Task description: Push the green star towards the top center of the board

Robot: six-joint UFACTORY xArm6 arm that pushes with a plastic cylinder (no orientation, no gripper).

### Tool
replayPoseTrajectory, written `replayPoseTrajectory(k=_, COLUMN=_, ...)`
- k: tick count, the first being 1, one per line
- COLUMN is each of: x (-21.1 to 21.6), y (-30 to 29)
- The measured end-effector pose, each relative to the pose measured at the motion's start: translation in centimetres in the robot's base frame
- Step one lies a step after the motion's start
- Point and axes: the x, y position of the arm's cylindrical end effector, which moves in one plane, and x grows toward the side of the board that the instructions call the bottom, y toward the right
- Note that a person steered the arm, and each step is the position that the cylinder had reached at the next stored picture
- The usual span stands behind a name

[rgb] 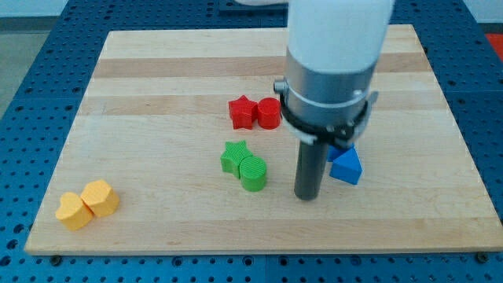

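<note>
The green star [233,156] lies near the middle of the wooden board [157,71], touching a green cylinder [253,173] at its lower right. My tip [306,196] rests on the board to the right of the green cylinder and below-right of the star, about a block's width from the cylinder. The rod hangs from a large white and grey arm body that hides part of the board behind it.
A red star [243,112] and a red cylinder [269,113] sit side by side above the green pair. A blue triangular block [346,167] lies just right of the rod, with another blue block partly hidden behind it. Two yellow blocks [87,203] sit at the lower left.
</note>
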Motion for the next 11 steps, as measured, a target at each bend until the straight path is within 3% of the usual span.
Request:
replayPoseTrajectory(k=2, x=1.9, y=-3.9)
replayPoseTrajectory(k=3, x=-0.2, y=-6.4)
replayPoseTrajectory(k=7, x=-15.4, y=-17.6)
replayPoseTrajectory(k=9, x=-15.1, y=-18.2)
replayPoseTrajectory(k=10, x=-9.2, y=-18.8)
replayPoseTrajectory(k=11, x=-4.1, y=-15.6)
